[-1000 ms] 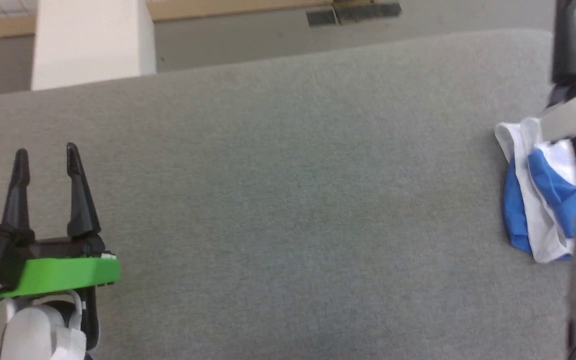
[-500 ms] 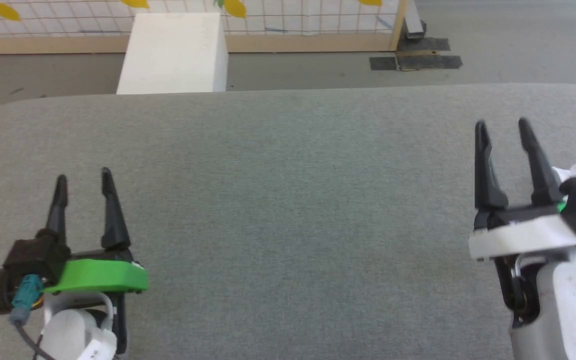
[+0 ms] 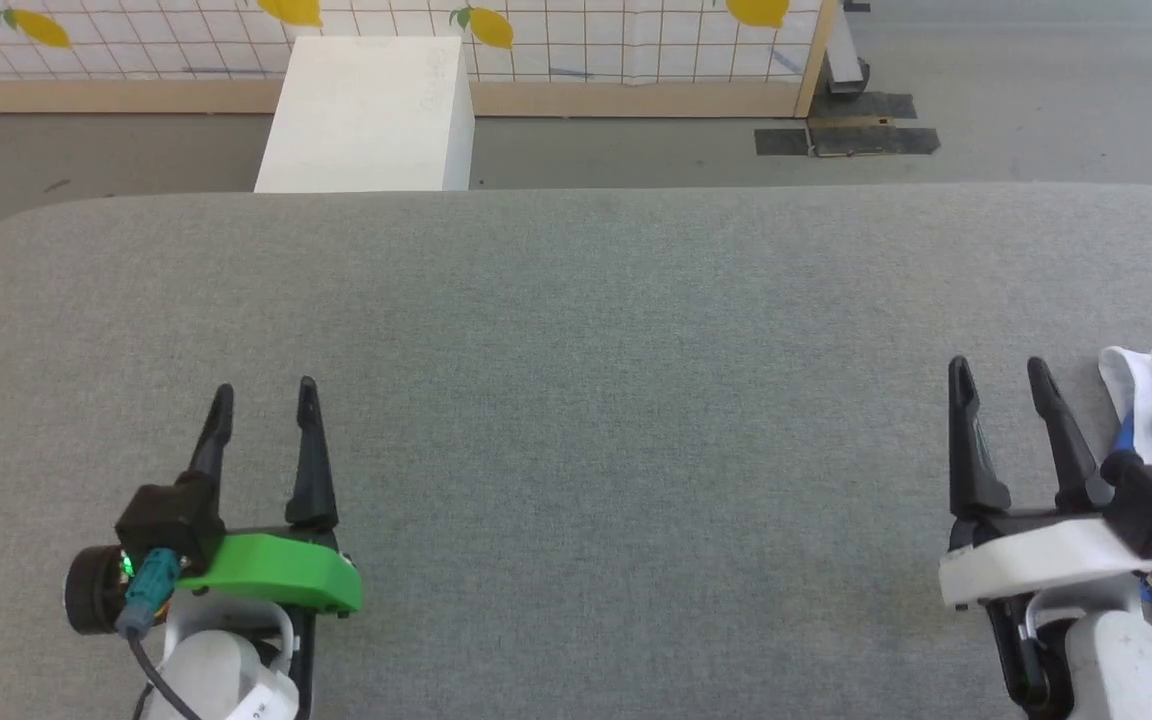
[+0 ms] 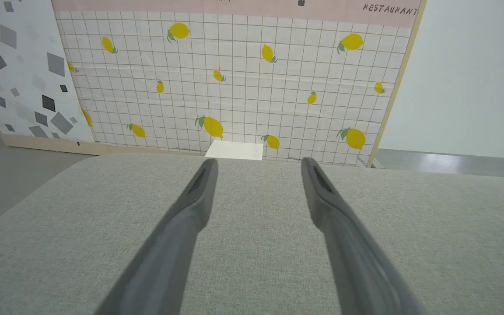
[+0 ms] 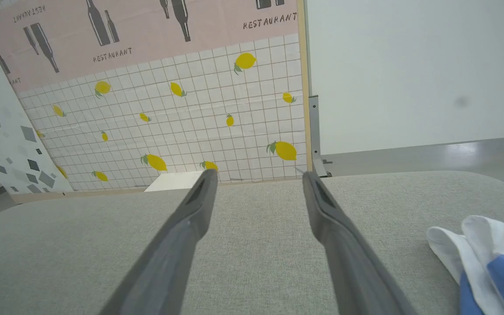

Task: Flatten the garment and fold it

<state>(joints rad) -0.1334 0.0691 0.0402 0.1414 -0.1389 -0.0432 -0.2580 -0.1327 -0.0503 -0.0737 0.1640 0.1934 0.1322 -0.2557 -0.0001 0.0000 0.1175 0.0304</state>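
- Broadly, you are looking at a grey fabric-covered worktop [image 3: 576, 330] with rounded far corners; it spans the head view from side to side
- Behind it stands a tiled panel [image 4: 234, 65] printed with yellow lemons, with a pink strip lettered RESTAURANT above it; a grey-flecked board [image 4: 11, 65] stands at its left in both wrist views
- A white block [image 3: 366, 110] sits on the floor [image 3: 636, 150] between the panel and the far edge of the worktop, and a dark taped patch [image 3: 846, 140] lies on the floor further right
- The garment [image 3: 1151, 385] lies in a compact bundle at the right edge of the worktop, white cloth with blue folds showing, cut off by the edge of the head view; it is already folded and set aside
- Your left gripper [image 3: 266, 388] sits at the lower left over bare worktop, well apart from the garment, jaws released with nothing between them
- Your right gripper [image 3: 995, 364] sits at the lower right, just beside the garment on its inner side; its jaws are released and hold nothing, and in the right wrist view the cloth lies off to the right of the fingers [image 5: 344, 245], clear of them
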